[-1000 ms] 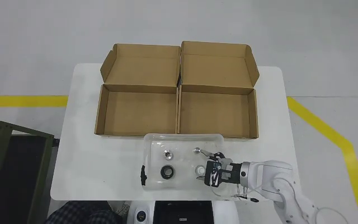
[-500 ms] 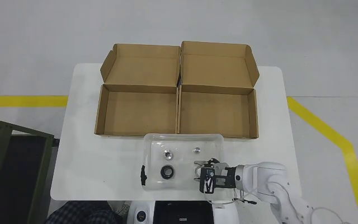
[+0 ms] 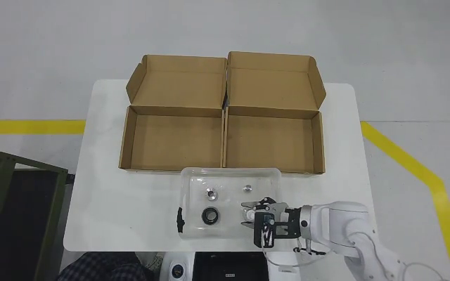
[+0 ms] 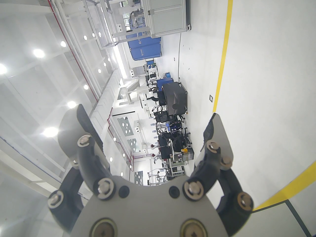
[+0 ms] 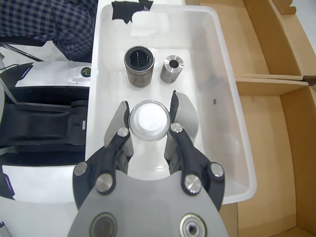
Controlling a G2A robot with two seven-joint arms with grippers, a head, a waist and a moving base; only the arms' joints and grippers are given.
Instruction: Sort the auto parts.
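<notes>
A clear plastic bin sits at the table's near edge. In it stand a dark linear bearing, a silver bushing and a small silver part. My right gripper is over the bin, shut on a clear bottle with a white cap, with one finger against each side of it. My left gripper is open with nothing between its fingers, pointed out at the room.
Two open cardboard boxes stand side by side behind the bin, the left box and the right box, both with flaps raised at the back. Black tape marks the bin's left end.
The right gripper has slid left over the bin onto the clear bottle, and its fingers now hold the bottle's sides. The other parts have stayed put.
</notes>
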